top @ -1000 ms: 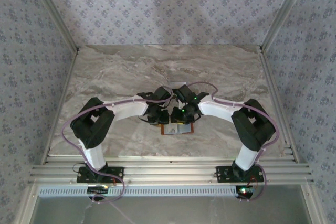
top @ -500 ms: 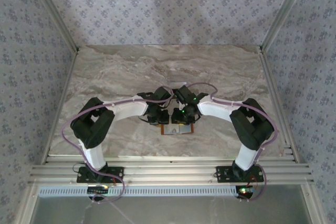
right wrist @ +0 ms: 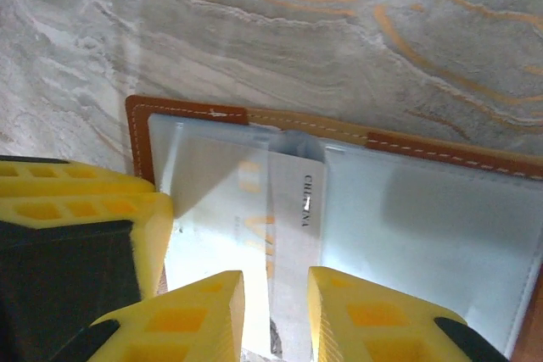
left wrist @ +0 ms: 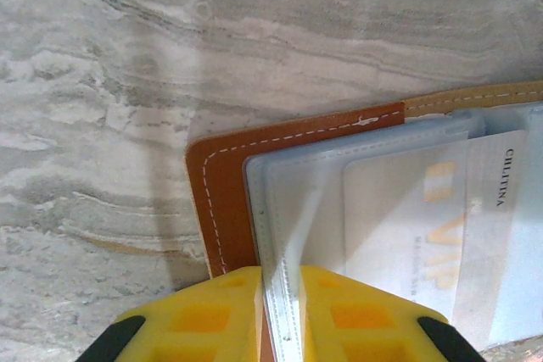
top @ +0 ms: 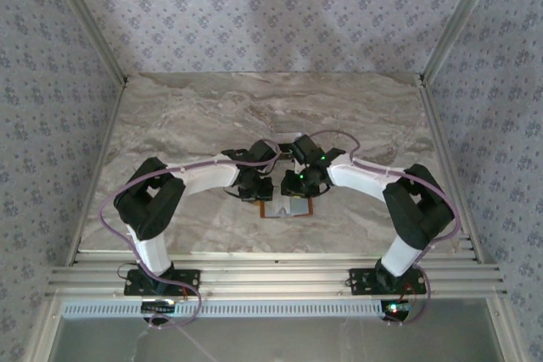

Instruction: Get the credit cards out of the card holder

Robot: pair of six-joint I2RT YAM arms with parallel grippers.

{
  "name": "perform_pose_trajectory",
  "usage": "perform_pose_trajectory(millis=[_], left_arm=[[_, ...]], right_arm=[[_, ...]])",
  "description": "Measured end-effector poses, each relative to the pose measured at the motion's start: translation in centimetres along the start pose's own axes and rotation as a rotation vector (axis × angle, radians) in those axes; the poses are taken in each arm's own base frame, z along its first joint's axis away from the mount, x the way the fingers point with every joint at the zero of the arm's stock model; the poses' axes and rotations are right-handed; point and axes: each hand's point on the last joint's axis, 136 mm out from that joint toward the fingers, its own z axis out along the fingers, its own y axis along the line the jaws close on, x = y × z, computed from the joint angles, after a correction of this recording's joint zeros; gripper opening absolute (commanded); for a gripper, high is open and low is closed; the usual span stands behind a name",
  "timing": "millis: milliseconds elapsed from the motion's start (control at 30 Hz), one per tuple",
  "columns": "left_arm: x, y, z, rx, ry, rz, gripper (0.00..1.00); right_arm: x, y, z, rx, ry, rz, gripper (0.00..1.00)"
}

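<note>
top external — right arm (top: 373, 182) swung outward, card holder (top: 288, 209) unmoved.

Left arm (top: 199, 174) rises from 7 o'clock and right arm (top: 365, 177) from 5 o'clock, elbows bent outward, wrists meeting near the tabletop (top: 195, 108) centre. Left claw (left wrist: 278, 279) pinches the card holder (left wrist: 222, 201); right claw (right wrist: 273, 281) points down, jaws slightly apart.
</note>
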Motion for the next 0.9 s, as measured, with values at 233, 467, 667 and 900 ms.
perform_pose_trajectory(millis=[233, 467, 667, 900], left_arm=[[0.0, 0.0, 0.0, -0.001, 0.0, 0.0, 0.17], [0.0, 0.0, 0.0, -0.001, 0.001, 0.001, 0.17], [0.0, 0.0, -0.1, -0.005, 0.005, 0.003, 0.17], [0.1, 0.0, -0.1, -0.007, 0.008, 0.006, 0.17]], right_arm=[[0.9, -1.1, 0.8, -0.025, 0.035, 0.03, 0.25], [1.0, -0.9, 1.3, -0.087, 0.047, 0.043, 0.24], [0.9, -0.7, 1.7, -0.118, 0.057, 0.047, 0.24], [0.9, -0.9, 2.1, -0.164, 0.064, 0.075, 0.21]])
